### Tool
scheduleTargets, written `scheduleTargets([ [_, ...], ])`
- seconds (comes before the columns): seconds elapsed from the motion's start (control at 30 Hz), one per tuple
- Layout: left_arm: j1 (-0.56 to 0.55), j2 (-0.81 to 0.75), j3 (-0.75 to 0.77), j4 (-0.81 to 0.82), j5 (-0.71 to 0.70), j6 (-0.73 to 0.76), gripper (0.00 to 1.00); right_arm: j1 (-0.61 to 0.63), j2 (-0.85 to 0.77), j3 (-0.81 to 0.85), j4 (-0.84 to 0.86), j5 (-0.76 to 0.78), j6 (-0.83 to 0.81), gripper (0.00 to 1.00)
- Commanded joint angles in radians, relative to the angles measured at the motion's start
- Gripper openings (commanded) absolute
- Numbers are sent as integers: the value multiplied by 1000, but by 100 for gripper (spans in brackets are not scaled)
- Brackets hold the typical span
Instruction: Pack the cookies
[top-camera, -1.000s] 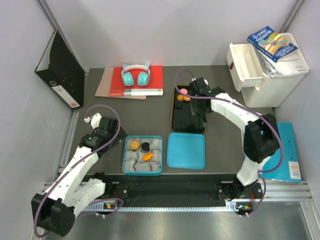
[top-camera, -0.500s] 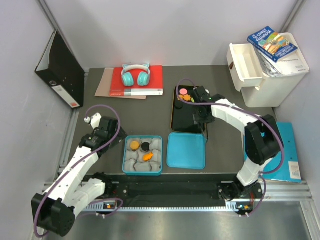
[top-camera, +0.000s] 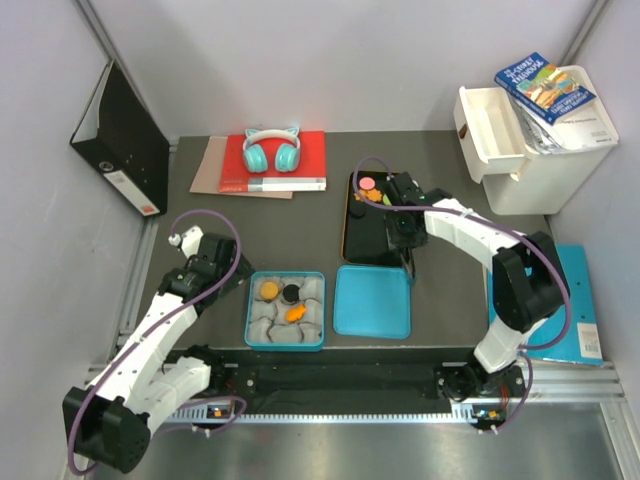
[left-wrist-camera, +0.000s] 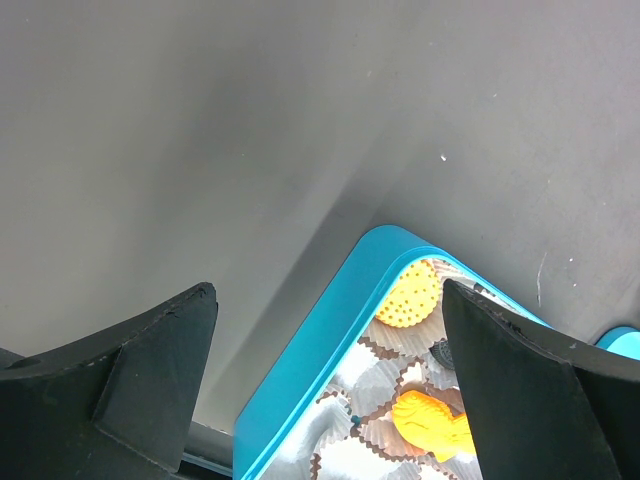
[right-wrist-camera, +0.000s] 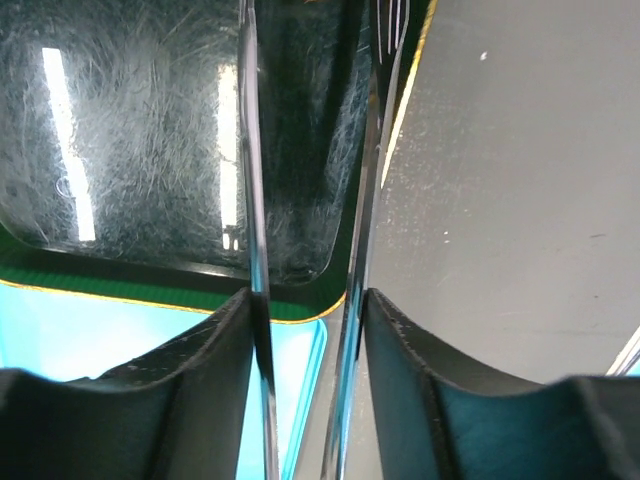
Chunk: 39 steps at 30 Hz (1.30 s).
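Right gripper (top-camera: 398, 228) hung over black tray (top-camera: 362, 245), grip unclear; left gripper (left-wrist-camera: 325, 290) gaped empty. Cookies (top-camera: 369, 191) at twelve o'clock likely needed a centred pinch.

Two white-shelled arms here, left arm (top-camera: 150, 330) and right arm (top-camera: 470, 225), black motor housings at the joints, a purple cable (top-camera: 236, 250) looping loose along each; up close the jaws are matte black wedges, speckled pale along the edges
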Motion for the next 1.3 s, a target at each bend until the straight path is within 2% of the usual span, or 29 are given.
scheduleTargets([
  [0.0, 4, -19, -5, 23, 1, 2, 98, 10, 16, 50, -14, -26, -6, 42],
  [0.17, 4, -15, -7, 22, 1, 1, 98, 16, -4, 78, -42, -16, -13, 37],
  [0.57, 4, -17, -5, 23, 1, 2, 98, 33, -82, 141, -91, 0, -11, 35],
  [0.77, 4, -22, -4, 17, -4, 1, 98, 93, -162, 146, -131, 32, -6, 35],
  [1.0, 4, -9, -2, 19, -5, -1, 98, 300, -281, 139, -201, 95, 24, 35],
  [1.27, 4, -6, -1, 19, -14, -1, 98, 560, -305, 185, -278, 124, 90, 35],
])
